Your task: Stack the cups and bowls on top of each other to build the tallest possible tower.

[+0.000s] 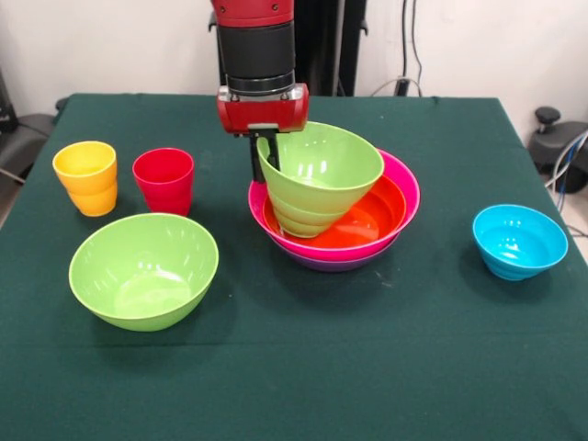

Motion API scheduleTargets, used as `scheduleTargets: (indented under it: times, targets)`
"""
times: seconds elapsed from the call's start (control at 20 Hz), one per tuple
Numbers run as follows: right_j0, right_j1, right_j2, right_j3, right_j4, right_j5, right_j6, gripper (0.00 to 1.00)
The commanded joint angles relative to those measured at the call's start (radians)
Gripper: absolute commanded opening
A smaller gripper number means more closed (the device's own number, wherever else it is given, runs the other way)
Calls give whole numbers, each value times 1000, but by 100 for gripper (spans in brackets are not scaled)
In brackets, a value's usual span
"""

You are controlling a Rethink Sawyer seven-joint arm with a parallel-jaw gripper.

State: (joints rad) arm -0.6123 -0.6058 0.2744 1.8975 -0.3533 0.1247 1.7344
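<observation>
My gripper is shut on the rim of a lime green bowl, with a black finger showing outside the rim. The bowl is tilted, its opening turned up and to the right. Its base is down inside the tower: an orange bowl nested in a hot pink bowl, nested in a purple bowl. I cannot tell whether the base touches the orange bowl. A yellow cup and a red cup stand upright at the left. A large lime green bowl sits in front of them. A sky blue bowl sits at the right. The orange cup is out of view.
Everything stands on a dark green tablecloth. The robot's pedestal and cables are behind the table's far edge. Black equipment stands off the table at the right.
</observation>
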Motion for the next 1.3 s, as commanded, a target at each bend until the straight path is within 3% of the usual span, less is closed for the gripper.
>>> scheduleTargets:
  times: [0.05,0.4,0.8,1.3]
  targets:
    - [1,233,-49,-141,-121,-35,1,0]
    - [1,314,-67,-217,-153,-54,-9,0]
    - [-10,317,-55,-213,-157,-42,-11,0]
    - [-73,385,10,-258,-170,-9,-65,0]
